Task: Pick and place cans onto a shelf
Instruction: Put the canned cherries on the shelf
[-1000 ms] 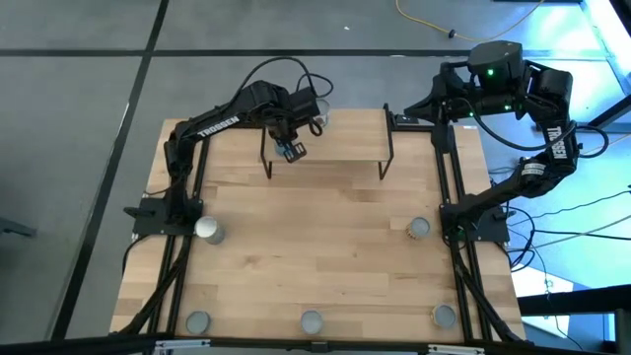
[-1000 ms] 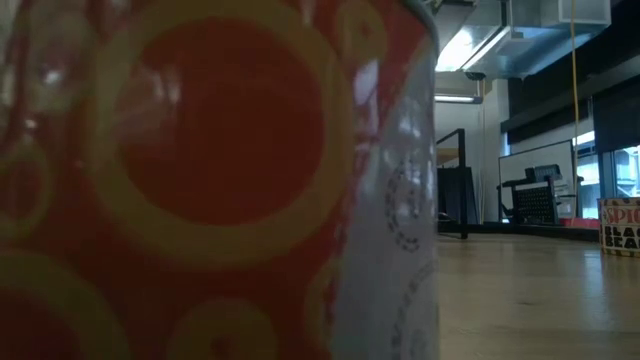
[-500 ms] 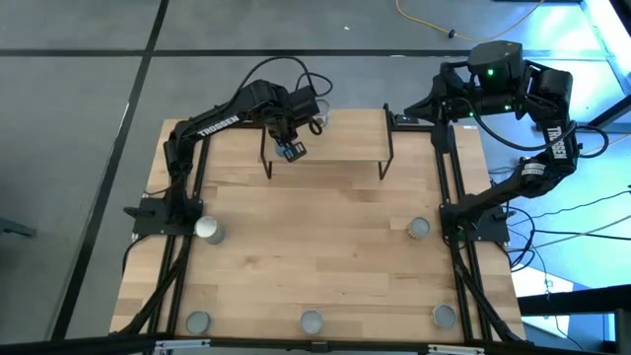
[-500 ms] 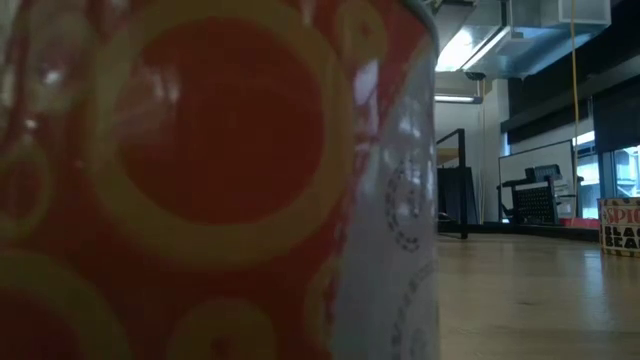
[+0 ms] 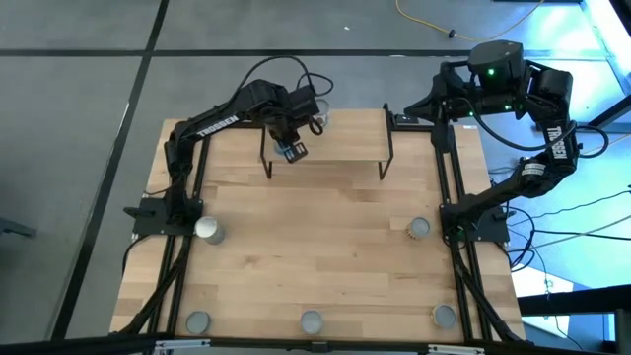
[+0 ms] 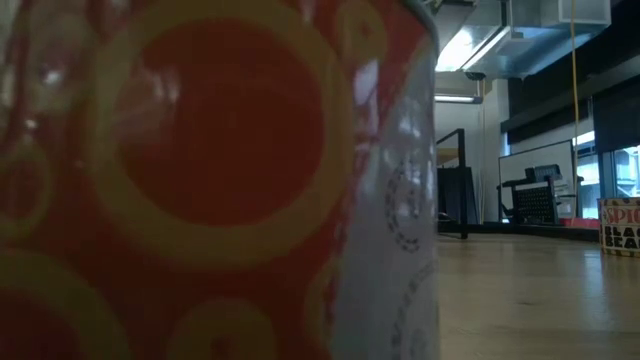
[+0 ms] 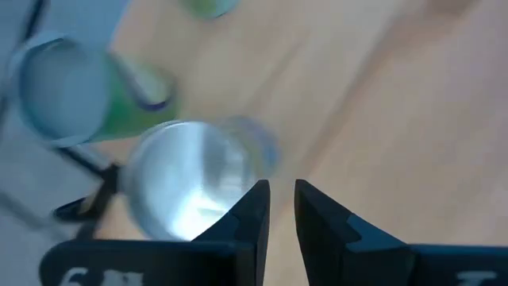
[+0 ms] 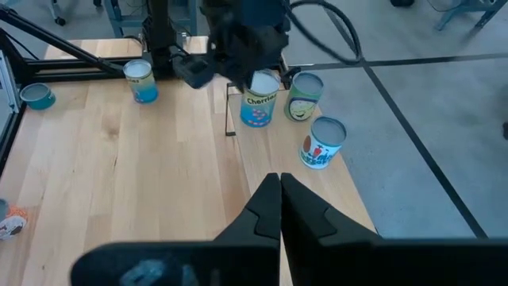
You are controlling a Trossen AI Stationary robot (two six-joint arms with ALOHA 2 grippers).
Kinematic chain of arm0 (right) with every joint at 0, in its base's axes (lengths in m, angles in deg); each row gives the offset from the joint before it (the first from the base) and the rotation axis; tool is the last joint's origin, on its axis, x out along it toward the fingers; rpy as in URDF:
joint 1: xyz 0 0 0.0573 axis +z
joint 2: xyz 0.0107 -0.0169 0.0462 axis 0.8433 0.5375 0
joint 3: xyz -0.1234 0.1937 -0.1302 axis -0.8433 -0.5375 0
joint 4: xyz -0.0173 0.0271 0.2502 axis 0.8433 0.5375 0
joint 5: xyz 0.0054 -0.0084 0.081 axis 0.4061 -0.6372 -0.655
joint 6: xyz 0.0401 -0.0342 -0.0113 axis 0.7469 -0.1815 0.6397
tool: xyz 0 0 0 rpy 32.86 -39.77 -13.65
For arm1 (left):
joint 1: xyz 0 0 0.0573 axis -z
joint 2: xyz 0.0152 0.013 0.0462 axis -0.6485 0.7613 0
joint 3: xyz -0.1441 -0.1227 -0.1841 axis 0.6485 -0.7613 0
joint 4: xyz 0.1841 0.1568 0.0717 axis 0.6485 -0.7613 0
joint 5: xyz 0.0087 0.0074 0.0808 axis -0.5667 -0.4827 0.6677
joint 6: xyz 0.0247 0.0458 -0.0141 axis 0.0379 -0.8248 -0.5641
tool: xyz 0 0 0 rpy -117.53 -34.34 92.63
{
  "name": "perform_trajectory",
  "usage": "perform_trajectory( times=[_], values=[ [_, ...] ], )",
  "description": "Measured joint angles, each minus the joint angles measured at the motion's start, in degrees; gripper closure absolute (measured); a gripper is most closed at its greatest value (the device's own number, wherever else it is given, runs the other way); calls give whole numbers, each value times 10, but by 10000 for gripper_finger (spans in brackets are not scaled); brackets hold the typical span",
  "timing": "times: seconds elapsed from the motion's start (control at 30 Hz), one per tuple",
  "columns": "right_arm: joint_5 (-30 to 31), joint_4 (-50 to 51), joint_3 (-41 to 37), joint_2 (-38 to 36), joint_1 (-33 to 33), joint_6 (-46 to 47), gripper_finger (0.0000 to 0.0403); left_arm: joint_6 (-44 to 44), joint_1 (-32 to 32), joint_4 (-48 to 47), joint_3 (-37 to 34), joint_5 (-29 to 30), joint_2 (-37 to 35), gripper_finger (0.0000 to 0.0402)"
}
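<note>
The left hand (image 5: 289,150) hovers with its dark fingers slightly parted and gripping nothing over the small light-wood shelf on black legs (image 5: 340,145), beside silver-topped cans (image 8: 259,99), while the right hand (image 8: 280,184), pressed closed and empty, waits beyond the desk's (image 5: 315,256) far right corner.

Grey floor (image 5: 89,99) with dark seams and a yellow cable (image 5: 424,20); ceiling lights (image 6: 480,45), bright window (image 6: 630,175).

My low view is about two-thirds blocked by a blurred orange-red can with yellow rings (image 6: 215,180), cut off on three sides. In my left wrist view a blurred silver-topped can (image 7: 186,187) sits partly hidden behind the left tool (image 7: 282,206).
</note>
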Motion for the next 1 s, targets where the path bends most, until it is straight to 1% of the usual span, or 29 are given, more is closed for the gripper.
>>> perform_trajectory(
  times=[0.1,0.17,0.3,0.43,0.53,0.67,0.73,0.8,0.9,1.0],
  values=[
    [0,-1,0,0,0,0,399,12,11,0,39,-49,0,350],
    [0,-2,0,0,0,-2,399,11,22,1,68,-62,0,348],
    [0,-5,0,0,0,-13,399,16,39,-4,61,-64,-44,346],
    [-3,3,0,0,0,-13,399,67,52,-1,59,-80,-93,350],
    [-5,19,0,-1,0,-17,399,120,66,0,56,-65,-136,352],
    [-17,29,0,-2,0,-34,399,197,94,1,52,9,-180,353],
    [-39,29,0,-4,0,-46,399,224,108,1,38,20,-202,353],
    [-65,29,0,-8,0,-62,399,250,122,2,5,30,-229,353],
    [-81,28,0,-16,2,-67,399,275,142,1,-71,28,-269,353],
    [-80,27,0,-26,2,-67,399,289,161,0,-167,4,-316,353]
  ],
)
